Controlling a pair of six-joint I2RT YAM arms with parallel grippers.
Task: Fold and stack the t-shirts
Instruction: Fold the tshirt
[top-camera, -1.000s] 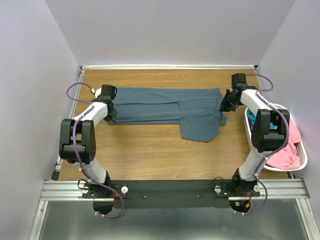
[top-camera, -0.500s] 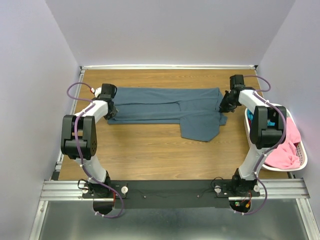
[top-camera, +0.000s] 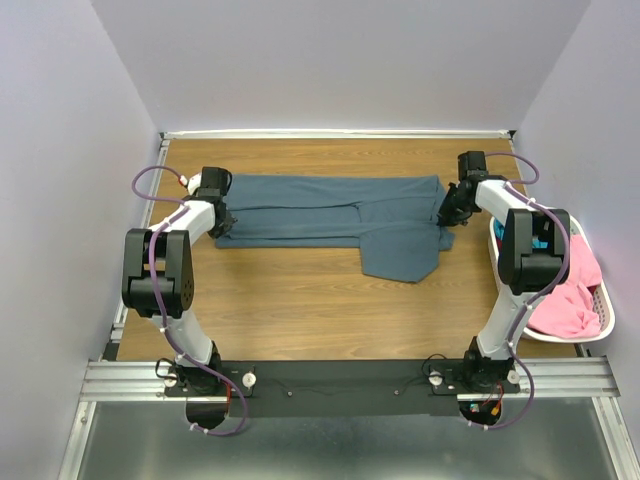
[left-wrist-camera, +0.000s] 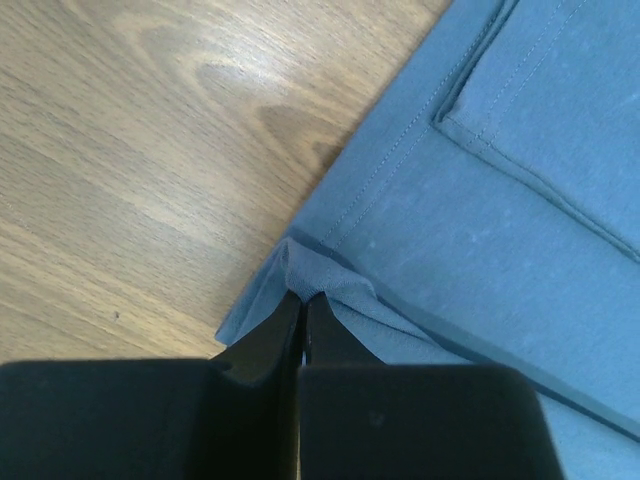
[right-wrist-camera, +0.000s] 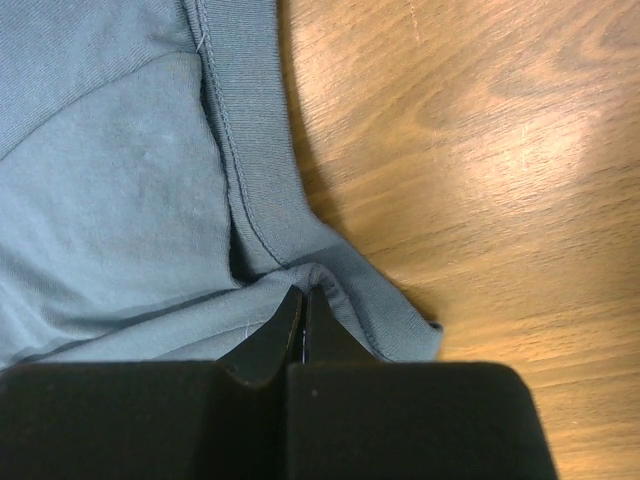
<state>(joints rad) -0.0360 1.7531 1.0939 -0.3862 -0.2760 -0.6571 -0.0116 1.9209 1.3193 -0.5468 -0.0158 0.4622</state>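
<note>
The slate blue-grey t-shirt (top-camera: 340, 210) lies folded lengthwise across the far half of the table, with one flap hanging toward the front at its right. My left gripper (top-camera: 224, 222) is shut on its left hem corner (left-wrist-camera: 310, 280). My right gripper (top-camera: 447, 212) is shut on its right edge near the collar (right-wrist-camera: 320, 275). The pink t-shirt (top-camera: 572, 300) and a bit of the teal t-shirt (top-camera: 524, 240) lie in the basket at the right.
The white slotted basket (top-camera: 604, 318) stands at the table's right edge, close beside my right arm. Walls enclose the table at the back and both sides.
Both grippers have lowered slightly, nearly in place, holding the shirt's ends. The shirt lies much as before.
</note>
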